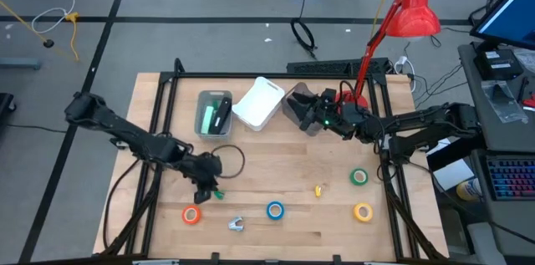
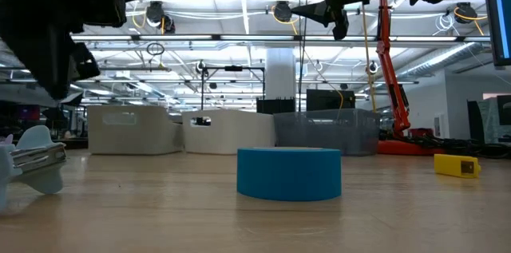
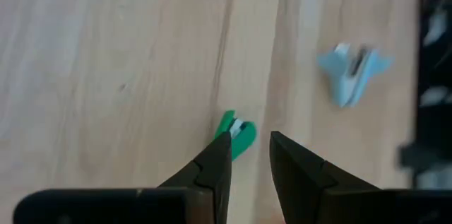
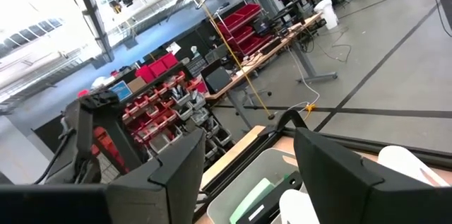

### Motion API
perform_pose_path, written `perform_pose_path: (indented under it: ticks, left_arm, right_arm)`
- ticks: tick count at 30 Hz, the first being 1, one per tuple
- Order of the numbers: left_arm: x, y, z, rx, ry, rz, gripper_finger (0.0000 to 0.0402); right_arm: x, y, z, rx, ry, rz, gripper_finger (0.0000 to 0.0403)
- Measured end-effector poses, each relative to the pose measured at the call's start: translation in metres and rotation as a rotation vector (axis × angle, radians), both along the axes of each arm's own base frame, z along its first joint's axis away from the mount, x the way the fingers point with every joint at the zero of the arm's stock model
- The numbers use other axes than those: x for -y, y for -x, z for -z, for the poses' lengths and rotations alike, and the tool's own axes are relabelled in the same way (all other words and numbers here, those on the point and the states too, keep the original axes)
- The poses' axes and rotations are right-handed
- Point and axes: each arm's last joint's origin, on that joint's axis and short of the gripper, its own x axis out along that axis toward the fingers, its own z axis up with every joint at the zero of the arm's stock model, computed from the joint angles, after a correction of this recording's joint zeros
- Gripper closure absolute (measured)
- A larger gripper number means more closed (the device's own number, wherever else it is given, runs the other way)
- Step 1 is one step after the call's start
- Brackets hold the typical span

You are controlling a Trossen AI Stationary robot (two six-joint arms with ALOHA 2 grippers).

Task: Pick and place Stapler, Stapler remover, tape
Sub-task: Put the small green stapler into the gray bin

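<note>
Along the lower edge of the high view I count four rolls of tape: orange (image 1: 191,214), blue (image 1: 275,210), yellow (image 1: 363,211) and green (image 1: 359,177). I see two staple removers, a pale blue one (image 1: 236,224) and a green one (image 1: 216,193). My left gripper (image 1: 203,191) hovers by the green one, fingers parted, empty. Farther up the wooden table (image 1: 276,152) stand three bins (image 1: 214,114). My right gripper (image 1: 307,106) hangs above them, released. Beyond, grey floor and a red lamp (image 1: 411,6).
</note>
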Motion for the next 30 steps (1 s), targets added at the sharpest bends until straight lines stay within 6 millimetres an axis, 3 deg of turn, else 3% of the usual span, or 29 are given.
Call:
perform_pose_path:
  ticks: [10, 30]
  left_arm:
    - [0.021, -0.010, 0.023, -0.026, -0.235, 0.347, 0.0305]
    - [0.024, -0.009, 0.028, -0.045, -0.276, 0.343, 0.0300]
  right_arm:
    - [0.000, 0.000, 0.000, -0.002, 0.000, 0.000, 0.0193]
    - [0.000, 0.000, 0.000, -0.003, 0.000, 0.000, 0.0193]
